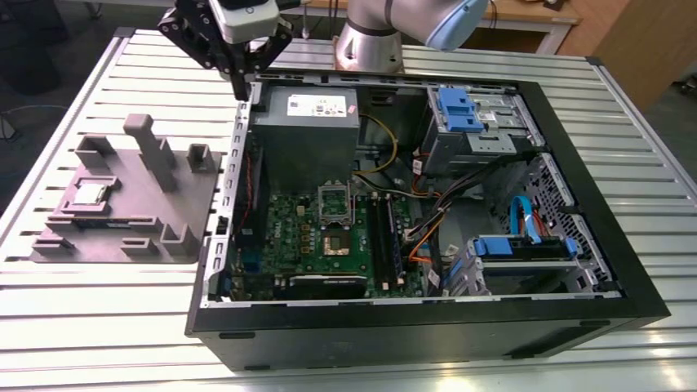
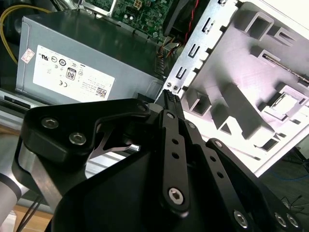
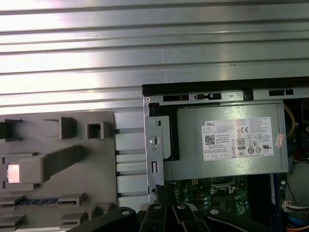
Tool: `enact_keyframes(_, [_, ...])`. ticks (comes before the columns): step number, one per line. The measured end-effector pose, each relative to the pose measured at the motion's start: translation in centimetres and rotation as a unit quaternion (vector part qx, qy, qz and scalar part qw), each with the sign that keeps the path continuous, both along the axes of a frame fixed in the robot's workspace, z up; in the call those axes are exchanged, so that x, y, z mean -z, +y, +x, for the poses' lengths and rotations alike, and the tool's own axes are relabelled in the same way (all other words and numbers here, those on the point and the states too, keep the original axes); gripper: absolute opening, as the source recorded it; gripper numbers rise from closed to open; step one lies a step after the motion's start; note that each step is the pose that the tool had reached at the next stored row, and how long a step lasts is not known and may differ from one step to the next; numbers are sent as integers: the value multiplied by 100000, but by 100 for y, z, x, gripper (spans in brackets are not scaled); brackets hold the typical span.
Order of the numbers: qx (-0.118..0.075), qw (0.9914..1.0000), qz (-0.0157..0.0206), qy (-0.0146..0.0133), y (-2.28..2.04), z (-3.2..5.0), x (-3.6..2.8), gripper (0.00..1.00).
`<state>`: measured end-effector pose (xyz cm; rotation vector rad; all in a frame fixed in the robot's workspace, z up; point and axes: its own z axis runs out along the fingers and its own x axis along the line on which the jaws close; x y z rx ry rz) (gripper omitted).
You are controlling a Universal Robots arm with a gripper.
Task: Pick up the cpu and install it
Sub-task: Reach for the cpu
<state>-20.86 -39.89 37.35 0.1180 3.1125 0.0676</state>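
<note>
Gripper [image 1: 241,80], upper left exterior view: black linkage w/ silver screws [image 2: 176,195], white housing [image 1: 245,16]; arm [image 1: 368,45] silver, blue cap [image 1: 452,24].

The table [image 1: 98,327] is a metal surface of parallel ribbed slats that run across the exterior view from its left edge to its right edge. Two items rest directly on it.

1. A grey moulded fixture block [image 1: 196,196] lies flat on the slats at middle left of the frame. Its upper face carries upright posts and recesses.
2. A black computer case [image 1: 414,322] lies on its side across the centre and right of the frame, open face upward.

The block and the case sit just beside each other, with a narrow strip of bare slats between them. The arm base [image 1: 368,49] at upper centre appears to be mounted on the table behind the case, but the joint is hidden.
</note>
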Motion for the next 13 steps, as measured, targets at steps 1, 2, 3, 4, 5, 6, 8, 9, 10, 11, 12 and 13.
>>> enact_keyframes(1, [-2,100000,0,-1,0,-2,0,10])
enact_keyframes(2, [-1,100000,3,-2,0,-4,0,10])
enact_keyframes(3, [0,100000,-2,1,0,-6,0,10])
enact_keyframes(4, [0,100000,1,-2,0,-8,0,10])
enact_keyframes(5, [1,100000,0,-1,0,-10,0,10])
enact_keyframes(6, [0,100000,3,-4,0,-14,0,10])
enact_keyframes(8, [1,100000,0,-2,0,-19,0,10])
enact_keyframes(9, [0,100000,1,-3,0,-21,0,10])
enact_keyframes(10, [2,100000,2,-3,0,-23,0,10])
enact_keyframes(11, [0,100000,-1,-1,0,-25,0,10])
enact_keyframes(12, [2,100000,0,-2,0,-27,0,10])
enact_keyframes(13, [1,100000,0,-1,0,-29,0,10])
